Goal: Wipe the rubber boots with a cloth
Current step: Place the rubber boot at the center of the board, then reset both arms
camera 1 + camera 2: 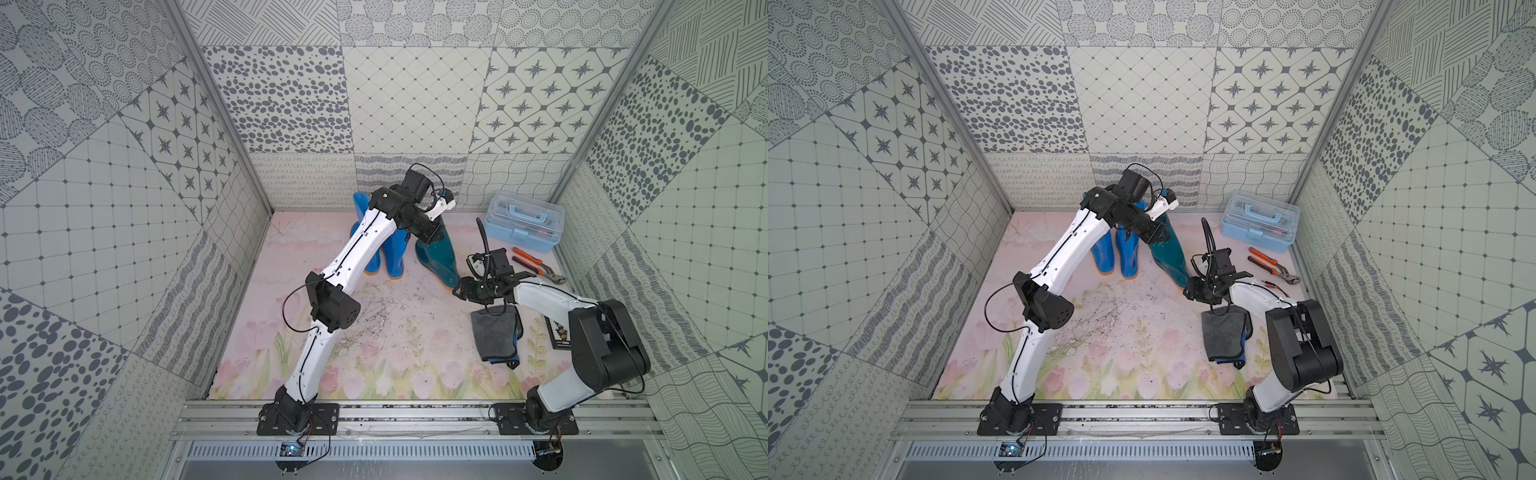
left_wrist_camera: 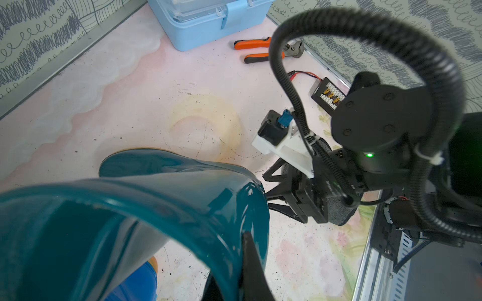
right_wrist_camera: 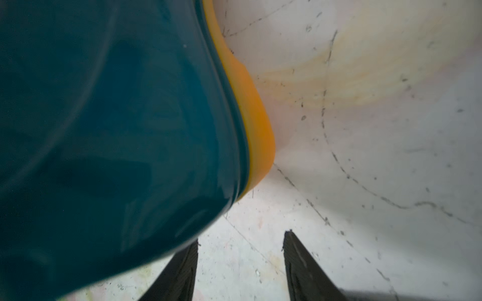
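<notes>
Two bright blue rubber boots [image 1: 394, 257] [image 1: 1128, 254] stand upright at the back of the mat. Beside them a dark teal boot [image 1: 439, 258] [image 1: 1170, 254] [image 2: 161, 192] with an orange sole [image 3: 257, 122] leans, heel toward the right arm. My left gripper [image 1: 431, 237] [image 1: 1156, 237] [image 2: 234, 260] is shut on the teal boot's top rim, one finger [image 2: 251, 263] outside it and one inside. My right gripper [image 1: 457, 289] [image 1: 1188, 289] [image 3: 241, 250] stands open low at the teal heel, holding nothing. The grey cloth [image 1: 494, 334] [image 1: 1225, 336] with blue trim lies on the mat under the right wrist.
A light-blue toolbox [image 1: 525, 222] [image 2: 208, 28] stands at the back right, with orange-handled pliers [image 1: 538, 266] [image 2: 257, 49] in front of it. A small black board [image 1: 561, 334] [image 2: 327, 95] lies by the right wall. Dirt specks [image 1: 386, 309] dot the mid mat. Patterned walls enclose three sides.
</notes>
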Controlling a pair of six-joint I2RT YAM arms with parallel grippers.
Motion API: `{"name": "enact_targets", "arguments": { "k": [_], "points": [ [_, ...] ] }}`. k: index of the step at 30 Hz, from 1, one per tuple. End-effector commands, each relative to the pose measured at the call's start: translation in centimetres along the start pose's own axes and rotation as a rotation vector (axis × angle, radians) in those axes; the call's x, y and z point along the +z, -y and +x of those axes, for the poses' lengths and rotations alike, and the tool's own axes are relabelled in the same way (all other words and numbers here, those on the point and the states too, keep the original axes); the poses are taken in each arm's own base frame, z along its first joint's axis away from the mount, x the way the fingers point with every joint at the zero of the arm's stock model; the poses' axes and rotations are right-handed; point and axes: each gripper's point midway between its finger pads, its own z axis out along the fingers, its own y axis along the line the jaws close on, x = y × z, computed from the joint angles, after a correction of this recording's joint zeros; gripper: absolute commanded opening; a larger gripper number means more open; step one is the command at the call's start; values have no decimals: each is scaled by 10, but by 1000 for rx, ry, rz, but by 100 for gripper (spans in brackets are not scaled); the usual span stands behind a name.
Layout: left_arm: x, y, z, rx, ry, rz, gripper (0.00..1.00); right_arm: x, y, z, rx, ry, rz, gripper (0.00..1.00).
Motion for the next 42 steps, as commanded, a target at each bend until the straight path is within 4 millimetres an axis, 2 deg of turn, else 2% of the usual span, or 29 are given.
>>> {"name": "enact_targets", "arguments": {
  "k": [1, 3, 5, 9, 14, 18, 22, 24, 28, 31, 35, 39, 42],
  "points": [
    [11, -1, -16, 34, 62, 4, 24, -4, -17, -24, -25, 78, -65, 54],
    [18, 2, -17, 48, 60, -7, 40, -3, -14, -21, -28, 76, -52, 54],
    [22, 8, -22, 71, 74, -11, 50, -3, -12, -20, -34, 73, -42, 54],
    [19, 16, -34, 82, 116, -11, 53, -8, -11, -21, -36, 83, -36, 54],
    [-4, 19, -45, 96, 157, -52, 59, -24, -11, -24, -43, 115, -14, 54],
    [-33, 27, -54, 126, 196, -86, 68, -55, -2, -31, -38, 225, 49, 61],
    [-63, 36, -63, 149, 244, -106, 84, -91, 11, -38, -4, 337, 97, 73],
    [-74, 41, -66, 154, 263, -108, 97, -107, 17, -39, 14, 374, 126, 79],
    [-96, 51, -67, 157, 286, -111, 97, -137, 20, -41, 13, 444, 140, 80],
    [-117, 57, -66, 162, 300, -135, 97, -161, 21, -42, -5, 506, 172, 87],
    [-161, 48, -59, 159, 321, -297, 97, -202, 31, -46, -7, 646, 272, 98],
    [-207, 14, -27, 155, 308, -585, 97, -235, 55, -50, 21, 775, 401, 98],
    [-248, -10, 10, 62, 378, -691, 97, -247, 68, -55, 18, 864, 460, 98]
  ]
}}
